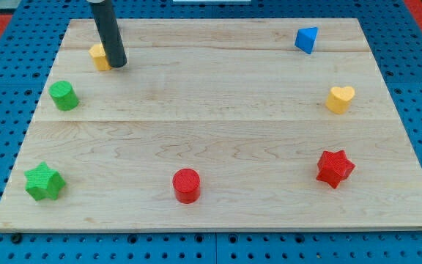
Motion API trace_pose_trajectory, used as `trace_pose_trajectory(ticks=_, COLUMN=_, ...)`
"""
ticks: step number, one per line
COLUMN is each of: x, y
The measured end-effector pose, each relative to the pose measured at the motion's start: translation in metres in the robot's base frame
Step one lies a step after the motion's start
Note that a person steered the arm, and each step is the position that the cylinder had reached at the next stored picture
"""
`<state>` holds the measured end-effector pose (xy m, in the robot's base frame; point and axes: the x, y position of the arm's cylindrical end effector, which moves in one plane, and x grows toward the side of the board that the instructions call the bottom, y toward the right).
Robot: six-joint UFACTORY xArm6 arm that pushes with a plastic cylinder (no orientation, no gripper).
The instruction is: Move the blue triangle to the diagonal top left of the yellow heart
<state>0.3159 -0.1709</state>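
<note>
The blue triangle lies near the view's top right of the wooden board. The yellow heart lies below it and slightly to its right, near the right edge. My tip is at the view's top left, far from both, touching the right side of a yellow block that the rod partly hides.
A green cylinder sits at the left edge, a green star at the bottom left. A red cylinder sits at the bottom middle, a red star at the bottom right. Blue pegboard surrounds the board.
</note>
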Motion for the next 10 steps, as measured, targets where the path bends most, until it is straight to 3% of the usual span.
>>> trace_pose_trajectory(ticks=2, x=-0.010, y=-0.070)
trace_pose_trajectory(ticks=3, x=0.022, y=-0.097)
trace_pose_trajectory(ticks=5, x=-0.038, y=-0.133)
trace_pose_trajectory(ticks=9, x=-0.025, y=-0.063)
trace_pose_trajectory(ticks=10, x=0.013, y=-0.053)
